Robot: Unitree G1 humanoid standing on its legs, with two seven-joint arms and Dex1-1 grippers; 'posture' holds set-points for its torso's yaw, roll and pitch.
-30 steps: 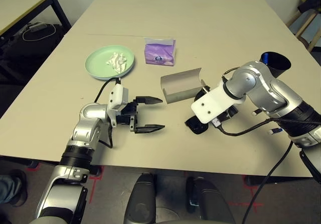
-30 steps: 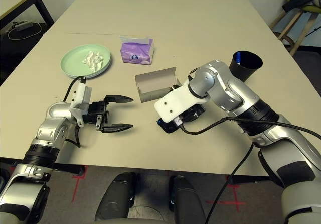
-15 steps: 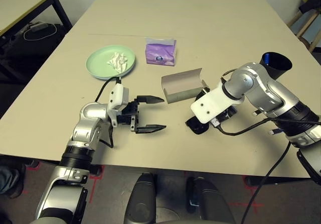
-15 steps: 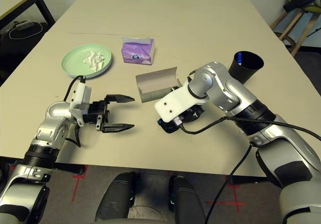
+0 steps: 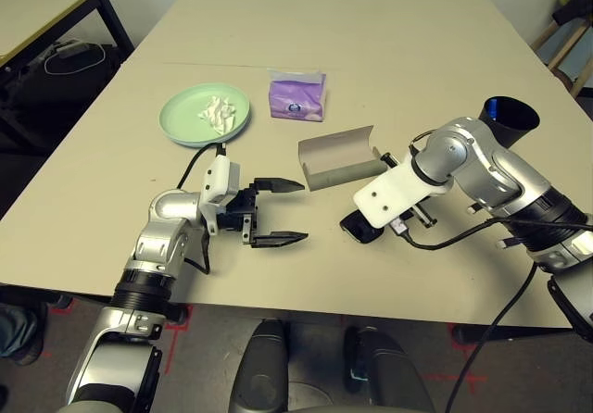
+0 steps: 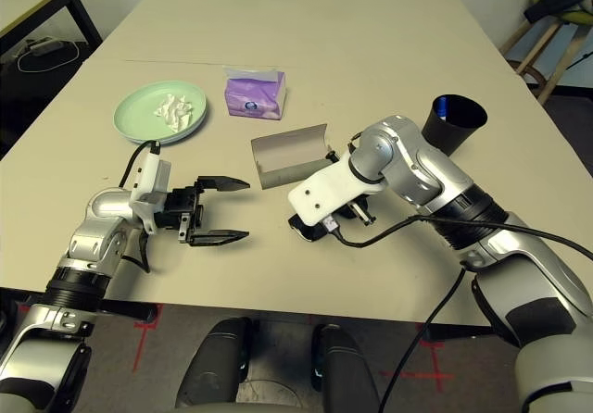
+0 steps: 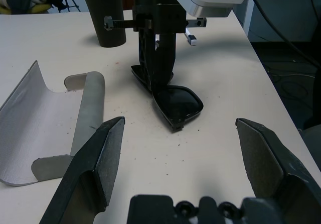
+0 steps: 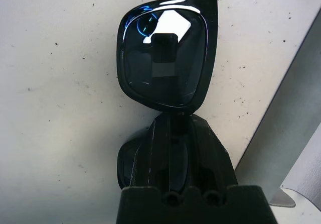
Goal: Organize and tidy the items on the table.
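Black sunglasses (image 8: 163, 63) lie on the table (image 5: 417, 43) near its front edge, just in front of the open grey-beige glasses case (image 5: 338, 156). My right gripper (image 7: 156, 78) points down onto them, shut on the sunglasses at the bridge. My left gripper (image 5: 278, 211) hovers open a little to their left, holding nothing. The green plate (image 5: 190, 121) holds crumpled white tissue (image 5: 218, 110) at the left. The purple tissue pack (image 5: 296, 96) stands beside it. The black cup (image 5: 510, 117) stands at the right, behind my right arm.
A black-legged side desk (image 5: 46, 6) with a dark bag (image 5: 56, 70) under it stands off the table's left. A wooden chair (image 5: 565, 33) is at the far right. The table's front edge runs close below both grippers.
My right gripper has shut on the sunglasses, which have shifted slightly under it. The left arm has not moved.
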